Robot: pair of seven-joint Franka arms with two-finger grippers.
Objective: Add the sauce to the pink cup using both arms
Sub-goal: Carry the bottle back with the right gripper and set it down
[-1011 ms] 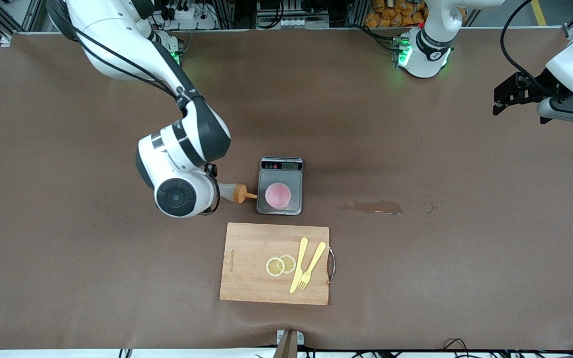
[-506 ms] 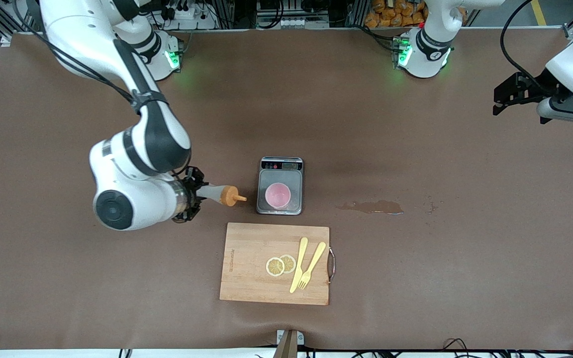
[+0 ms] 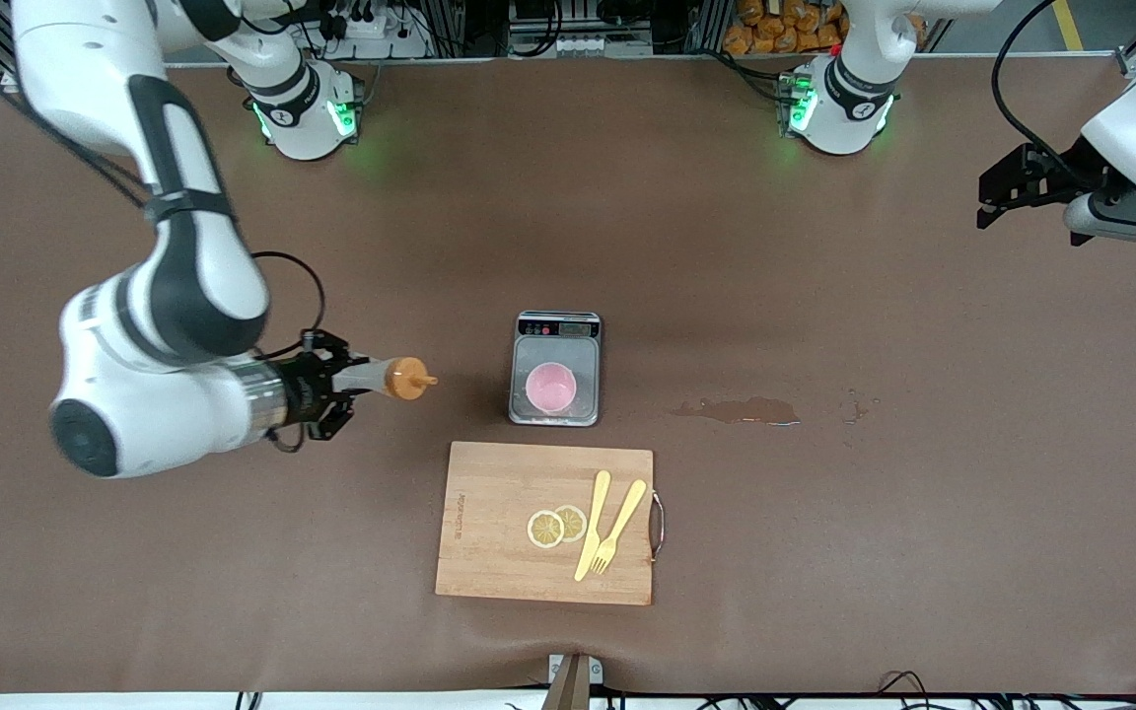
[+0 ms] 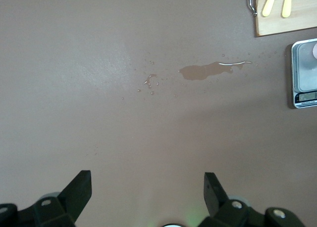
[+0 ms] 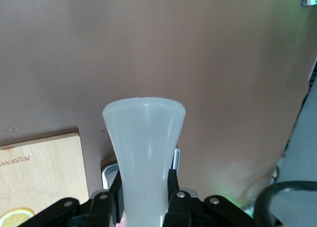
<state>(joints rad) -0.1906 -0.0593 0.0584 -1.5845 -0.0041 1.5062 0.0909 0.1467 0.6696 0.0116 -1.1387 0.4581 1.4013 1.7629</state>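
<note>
We see the right gripper (image 3: 336, 383) clamped on the translucent orange-capped sauce bottle (image 3: 386, 378), held tilted, nozzle up and toward the small pink plastic cup (image 3: 550, 386) on the steel scale (image 3: 556, 340); the left gripper (image 3: 1007, 192) waits, spread wide.

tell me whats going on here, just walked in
The right gripper holds the sauce bottle at a tilt above the table, nozzle pointing up and toward the pink cup, toward the left arm's end of the table from it. The cup sits on a small scale. The left gripper waits open at the left arm's end of the table. A cutting board lies nearer the camera, and a brown spill marks the table.
</note>
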